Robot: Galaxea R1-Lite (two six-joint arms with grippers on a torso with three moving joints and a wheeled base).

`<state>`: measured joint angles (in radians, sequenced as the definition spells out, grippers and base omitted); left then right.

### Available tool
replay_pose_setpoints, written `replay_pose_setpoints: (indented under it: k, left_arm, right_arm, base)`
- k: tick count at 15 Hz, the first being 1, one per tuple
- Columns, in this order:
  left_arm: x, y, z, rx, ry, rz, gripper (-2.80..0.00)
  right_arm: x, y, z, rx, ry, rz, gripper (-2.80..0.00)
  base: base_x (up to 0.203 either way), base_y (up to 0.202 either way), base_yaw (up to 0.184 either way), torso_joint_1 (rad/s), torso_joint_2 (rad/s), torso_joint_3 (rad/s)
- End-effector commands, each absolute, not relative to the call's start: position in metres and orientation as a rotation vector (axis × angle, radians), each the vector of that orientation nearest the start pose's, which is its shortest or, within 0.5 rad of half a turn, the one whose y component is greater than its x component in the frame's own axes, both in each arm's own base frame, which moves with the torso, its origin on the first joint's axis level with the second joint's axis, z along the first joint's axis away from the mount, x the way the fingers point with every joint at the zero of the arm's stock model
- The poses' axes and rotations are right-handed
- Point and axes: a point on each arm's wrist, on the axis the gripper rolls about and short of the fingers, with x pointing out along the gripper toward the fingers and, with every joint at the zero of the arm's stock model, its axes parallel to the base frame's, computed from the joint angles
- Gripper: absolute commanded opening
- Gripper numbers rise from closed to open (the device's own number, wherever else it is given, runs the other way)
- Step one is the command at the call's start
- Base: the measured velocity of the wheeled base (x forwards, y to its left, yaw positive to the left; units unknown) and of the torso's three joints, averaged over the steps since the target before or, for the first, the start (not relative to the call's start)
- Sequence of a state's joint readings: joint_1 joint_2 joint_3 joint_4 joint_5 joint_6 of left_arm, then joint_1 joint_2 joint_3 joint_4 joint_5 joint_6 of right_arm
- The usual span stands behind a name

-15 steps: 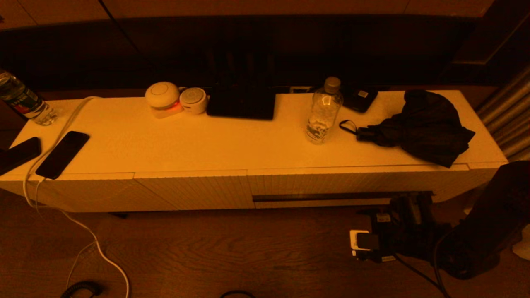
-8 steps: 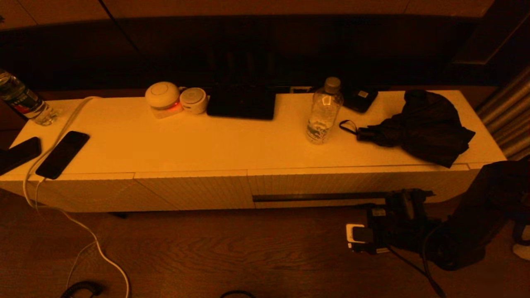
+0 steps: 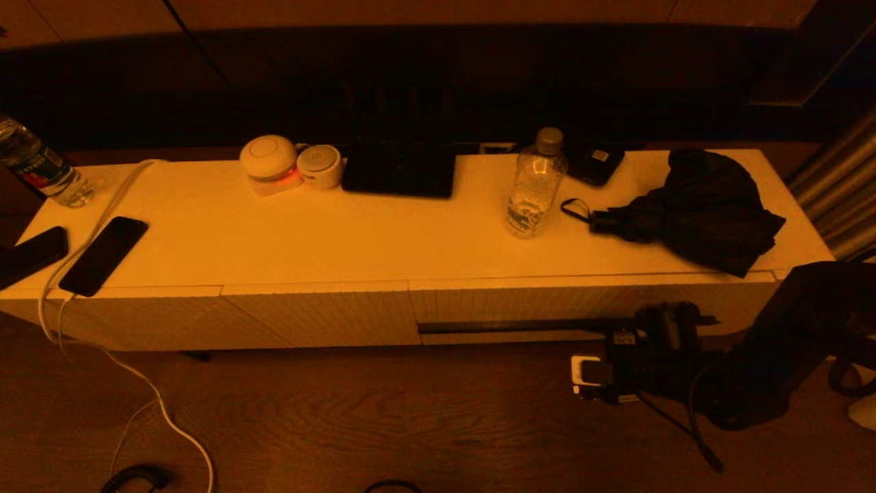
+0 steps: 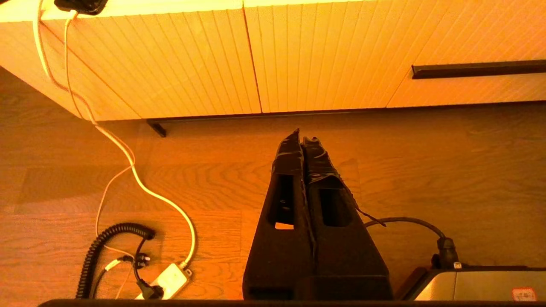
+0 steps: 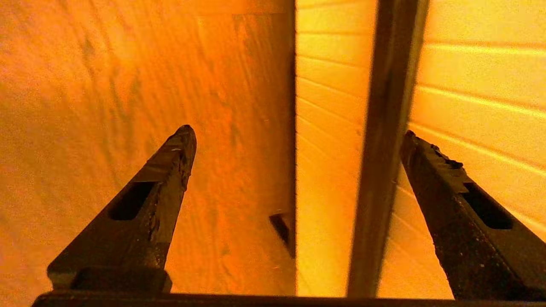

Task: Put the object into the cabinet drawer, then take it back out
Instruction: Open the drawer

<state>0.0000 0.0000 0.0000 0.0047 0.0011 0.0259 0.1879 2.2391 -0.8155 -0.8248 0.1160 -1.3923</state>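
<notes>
**Right arm lines up on the drawer handle slot**

The right gripper (image 3: pixel 667 322) sits low in front of the cabinet drawer (image 3: pixel 547 305), near the middle of its long dark handle slot (image 3: pixel 520 326), jaws spread wide and holding nothing. In the right wrist view the slot (image 5: pixel 384 140) runs between the 2 fingers (image 5: pixel 170 170), with the ribbed front just ahead. The drawer is shut. The left gripper (image 4: pixel 303 140) hangs parked above the floor (image 4: pixel 426 170), jaws closed and empty.

The step in hand looks like opening the drawer. To do it well, 1 finger should enter the slot squarely and hook behind its lip, then the pull should run straight out from the front; a slanted pull could bind a wide, shallow drawer.

Which object is meant is not clear; a water bottle (image 3: pixel 536 185) and a folded umbrella (image 3: pixel 691 212) stand on the table top (image 3: pixel 308 239) above the drawer.

Bare floor in front leaves room for the drawer to slide out. The table's right corner and the arm's own cable (image 3: pixel 691 428) crowd the right side.
</notes>
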Motion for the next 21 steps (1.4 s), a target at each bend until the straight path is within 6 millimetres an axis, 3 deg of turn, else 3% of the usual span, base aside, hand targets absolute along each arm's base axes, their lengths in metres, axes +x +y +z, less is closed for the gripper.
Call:
replay_pose_setpoints:
  k: [1,7,11,21]
  left_arm:
    - [-0.023,0.000,0.075,0.026,0.005,0.001,-2.80]
    - [-0.023,0.000,0.075,0.026,0.005,0.001,-2.80]
    - [-0.023,0.000,0.075,0.026,0.005,0.001,-2.80]
    - [-0.023,0.000,0.075,0.026,0.005,0.001,-2.80]
  right_arm:
    - [0.368,0.071,0.019,-1.377,0.276,0.654,0.00]
    - [0.382,0.071,0.007,-1.384,0.289,0.658,0.00]
    - [0.393,0.070,0.010,-1.384,0.278,0.636,0.00]
    - [0.400,0.070,0.005,-1.393,0.295,0.650,0.00]
  base:
    - [0.000,0.000,0.000,0.000,0.00,0.000]
    - [0.000,0.000,0.000,0.000,0.00,0.000]
    - [0.000,0.000,0.000,0.000,0.00,0.000]
    - [0.000,0.000,0.000,0.000,0.00,0.000]
